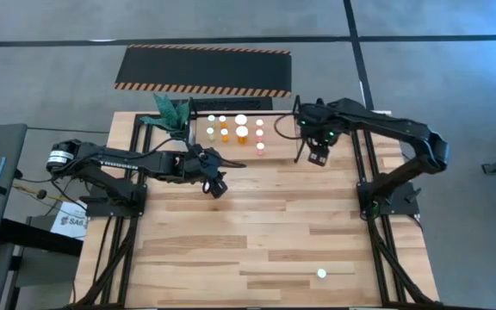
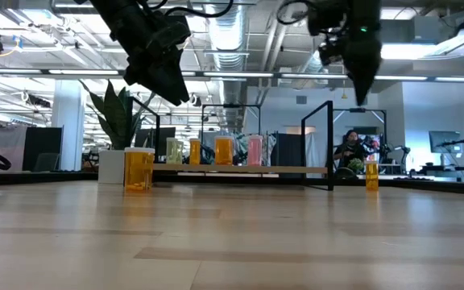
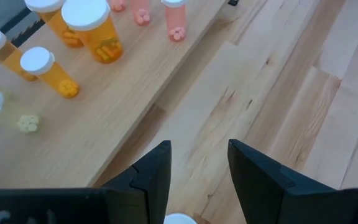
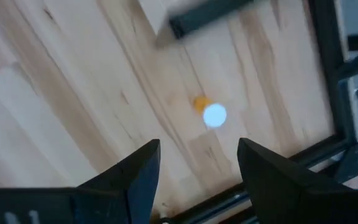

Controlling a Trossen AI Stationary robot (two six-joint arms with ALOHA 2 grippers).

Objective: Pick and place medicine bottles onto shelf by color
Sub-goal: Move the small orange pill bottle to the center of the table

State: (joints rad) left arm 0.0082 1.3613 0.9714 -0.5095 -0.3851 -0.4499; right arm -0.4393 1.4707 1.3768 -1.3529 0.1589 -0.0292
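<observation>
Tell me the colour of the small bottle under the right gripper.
Orange body, white cap: the small bottle, clearest in the right wrist view, beyond the right gripper.
</observation>
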